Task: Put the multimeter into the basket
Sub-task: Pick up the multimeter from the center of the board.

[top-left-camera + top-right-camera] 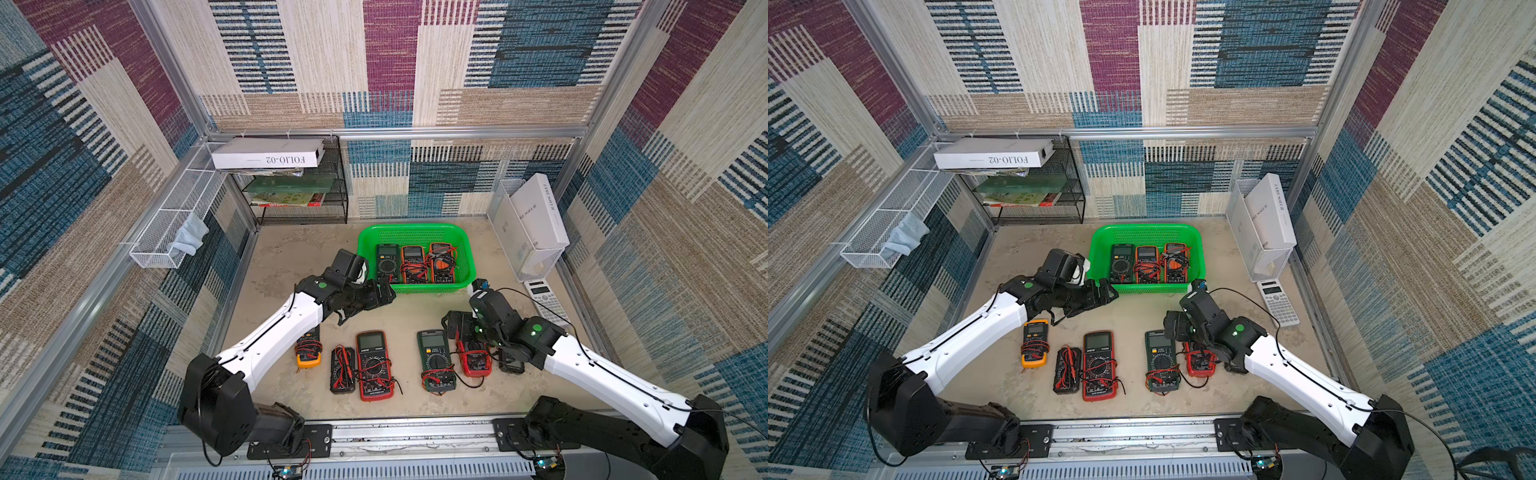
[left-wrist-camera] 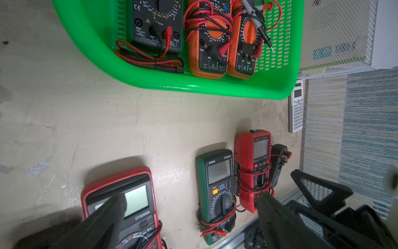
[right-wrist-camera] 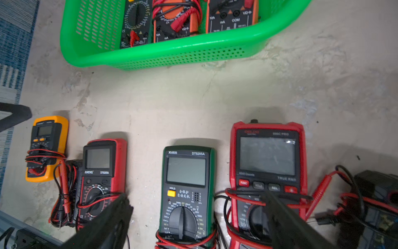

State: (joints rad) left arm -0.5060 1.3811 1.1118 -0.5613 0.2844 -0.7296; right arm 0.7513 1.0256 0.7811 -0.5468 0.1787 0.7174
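On the green multimeter (image 3: 186, 194), "DT9205A".

Forearms: glossy white tapered left shell (image 1: 278, 340) and right shell (image 1: 615, 386), dotted with small holes.
Joints: matte black housings; round green dot (image 1: 322, 285) on each wrist.
Cables: thin black cable (image 1: 264, 336) along each shell.
Tips: black tapered fingers (image 2: 103, 222).

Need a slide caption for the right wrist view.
Open right gripper frames the green multimeter; green basket beyond holds three meters.
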